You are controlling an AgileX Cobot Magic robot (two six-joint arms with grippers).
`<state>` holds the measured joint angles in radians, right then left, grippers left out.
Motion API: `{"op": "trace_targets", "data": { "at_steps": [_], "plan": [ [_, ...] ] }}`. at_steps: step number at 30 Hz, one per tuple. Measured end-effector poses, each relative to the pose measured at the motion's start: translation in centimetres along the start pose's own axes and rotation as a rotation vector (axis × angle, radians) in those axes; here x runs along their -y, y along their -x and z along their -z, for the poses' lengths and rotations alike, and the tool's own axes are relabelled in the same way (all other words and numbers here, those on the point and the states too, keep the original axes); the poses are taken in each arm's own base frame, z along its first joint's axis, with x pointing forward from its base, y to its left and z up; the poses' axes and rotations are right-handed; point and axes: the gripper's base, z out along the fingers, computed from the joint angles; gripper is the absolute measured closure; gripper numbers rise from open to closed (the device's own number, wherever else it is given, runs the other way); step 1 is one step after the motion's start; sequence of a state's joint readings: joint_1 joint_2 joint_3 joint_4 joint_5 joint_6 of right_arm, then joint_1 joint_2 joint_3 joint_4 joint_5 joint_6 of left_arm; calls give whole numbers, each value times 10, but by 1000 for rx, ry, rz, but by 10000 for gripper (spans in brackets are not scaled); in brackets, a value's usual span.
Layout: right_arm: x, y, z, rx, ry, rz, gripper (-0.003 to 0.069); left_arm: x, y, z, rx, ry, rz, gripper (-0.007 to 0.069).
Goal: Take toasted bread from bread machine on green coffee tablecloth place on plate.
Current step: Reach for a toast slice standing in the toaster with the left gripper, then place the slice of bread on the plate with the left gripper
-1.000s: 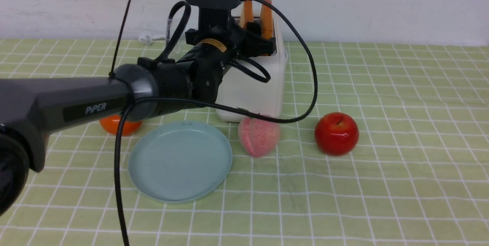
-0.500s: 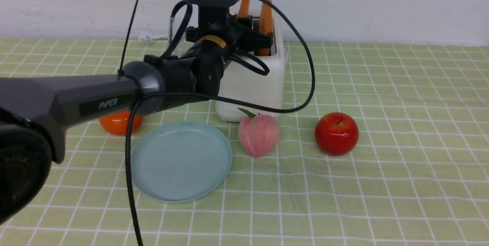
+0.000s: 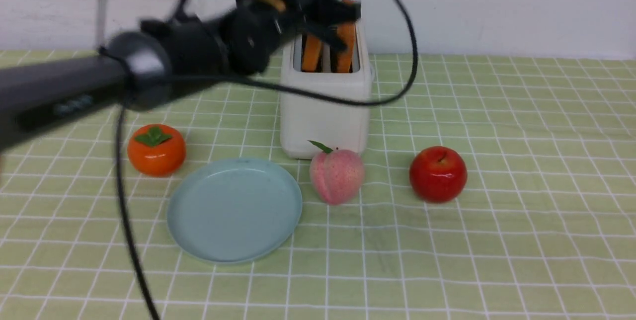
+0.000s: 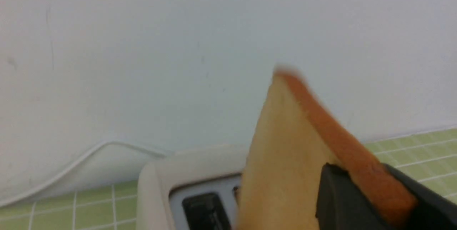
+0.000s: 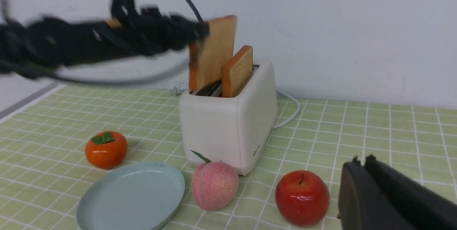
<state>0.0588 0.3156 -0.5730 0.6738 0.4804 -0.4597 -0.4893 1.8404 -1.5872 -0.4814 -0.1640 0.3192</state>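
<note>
Left wrist view shows you one slice of toasted bread [image 4: 285, 158] pinched at its crust edge between the jaws of your left gripper [image 4: 375, 190]. It stands partly out of the bread machine [image 4: 160, 180], higher than the second slice [image 5: 237, 71] beside it. Your right gripper [image 5: 360, 162], jaws pressed together, hangs well apart from the bread machine.

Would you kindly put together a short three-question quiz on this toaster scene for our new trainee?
1. True or false: the plate holds toast.
2. Which fruit stands directly in front of the bread machine? A apple, B peach, C orange fruit.
3. Which gripper holds the raised slice?
Key: 1 false, the plate is bare; 2 B; 3 the left gripper, shut on the raised slice.
</note>
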Motion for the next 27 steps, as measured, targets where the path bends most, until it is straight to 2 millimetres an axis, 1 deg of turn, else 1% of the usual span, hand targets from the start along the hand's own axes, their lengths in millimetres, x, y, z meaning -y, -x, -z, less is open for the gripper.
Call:
{"op": "trace_targets", "data": {
  "at_steps": [1, 2, 3, 4, 5, 6, 7, 8, 9, 10, 11, 12, 13, 15, 16, 17, 18, 20, 22, 24, 27],
  "plan": [
    [0, 0, 0, 0, 0, 0, 641, 1, 4, 2, 1, -4, 2, 536],
    [0, 0, 0, -5, 2, 0, 644, 6, 33, 25, 9, -41, 9, 536],
    [0, -1, 0, -6, 3, 0, 645, 7, 38, 30, -13, -54, 12, 536],
    [-1, -1, 0, -12, 6, 0, 652, 10, 60, 54, -53, -99, 20, 536],
    [-1, -2, 0, -21, 10, 0, 659, 9, 67, 68, -130, -130, 27, 536],
    [-2, -3, 0, -34, 17, 0, 660, 8, 74, 82, -178, -149, 38, 536],
    [-2, -4, 0, -43, 21, 0, 661, 4, 76, 91, -237, -156, 50, 536],
    [-3, -6, 0, -65, 32, 0, 662, -1, 74, 105, -325, -165, 66, 536],
    [-4, -8, 0, -85, 42, 0, 662, -8, 70, 114, -390, -158, 81, 536],
    [-4, -8, 0, -90, 44, 0, 662, -9, 69, 115, -399, -156, 82, 536],
    [-5, -10, 1, -112, 56, 0, 662, -15, 63, 123, -443, -142, 96, 536],
    [-7, -13, 1, -148, 74, -1, 662, -32, 47, 134, -522, -96, 129, 536],
    [-7, -14, 1, -157, 78, -1, 662, -32, 45, 135, -528, -95, 131, 536],
    [-9, -17, 2, -187, 101, -12, 662, -51, 10, 142, -624, -36, 196, 536],
    [-10, -17, 2, -186, 106, -17, 662, -55, -2, 143, -647, -26, 222, 536],
    [-10, -16, 2, -183, 109, -19, 662, -58, -15, 142, -664, -15, 243, 536],
    [-10, -15, 2, -173, 109, -19, 662, -61, -32, 141, -686, -10, 267, 536],
    [-10, -13, 1, -142, 111, -19, 662, -66, -54, 134, -692, -2, 289, 536],
    [-11, -11, 1, -123, 116, -24, 661, -69, -63, 128, -689, 3, 294, 536],
    [-13, -9, 1, -105, 140, -46, 659, -74, -77, 115, -672, 20, 336, 536],
    [-16, -9, 2, -104, 171, -60, 659, -78, -91, 105, -679, 36, 370, 536]
  ]
}}
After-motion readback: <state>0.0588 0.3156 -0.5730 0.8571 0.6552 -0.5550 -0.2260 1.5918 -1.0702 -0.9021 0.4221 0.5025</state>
